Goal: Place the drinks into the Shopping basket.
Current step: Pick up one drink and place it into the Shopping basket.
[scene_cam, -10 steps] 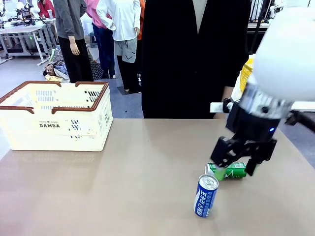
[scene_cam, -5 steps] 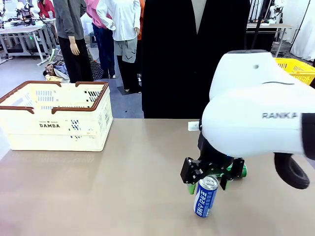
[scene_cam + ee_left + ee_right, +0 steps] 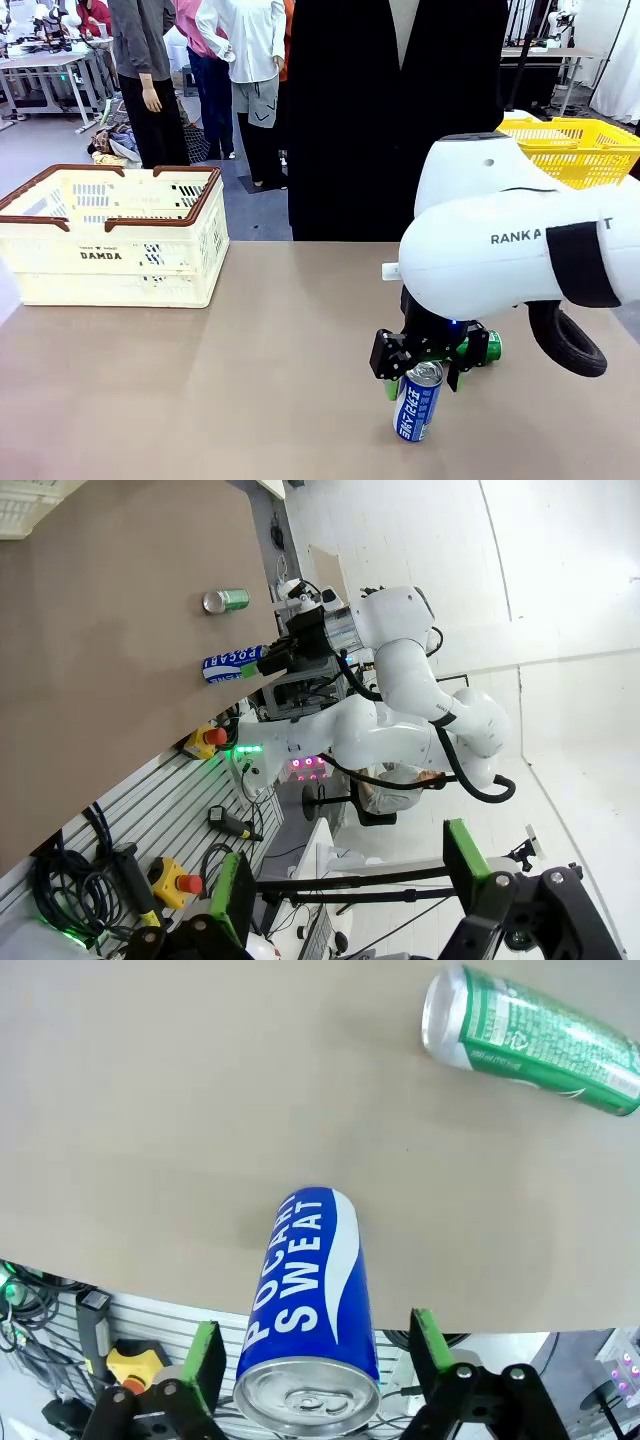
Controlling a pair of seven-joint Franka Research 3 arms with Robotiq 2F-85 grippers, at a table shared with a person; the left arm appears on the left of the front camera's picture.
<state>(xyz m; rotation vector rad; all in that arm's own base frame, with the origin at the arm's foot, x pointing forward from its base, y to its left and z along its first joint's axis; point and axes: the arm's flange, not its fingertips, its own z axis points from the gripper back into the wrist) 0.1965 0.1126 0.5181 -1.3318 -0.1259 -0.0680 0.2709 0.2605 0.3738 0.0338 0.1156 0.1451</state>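
Meanwhile the left gripper (image 3: 350, 875) is hanging with its green pads spread wide, and the large cream-white slotted plastic Shopping basket (image 3: 60, 222) with brown rim is sitting unmoved at the left of the brown table (image 3: 250, 350). The right gripper (image 3: 422, 373) is now straddling the silver top of the upright slim blue drink can (image 3: 417, 405), fingers apart and not pinching, having come leftward off the slim green drink can (image 3: 482, 347) lying just behind.
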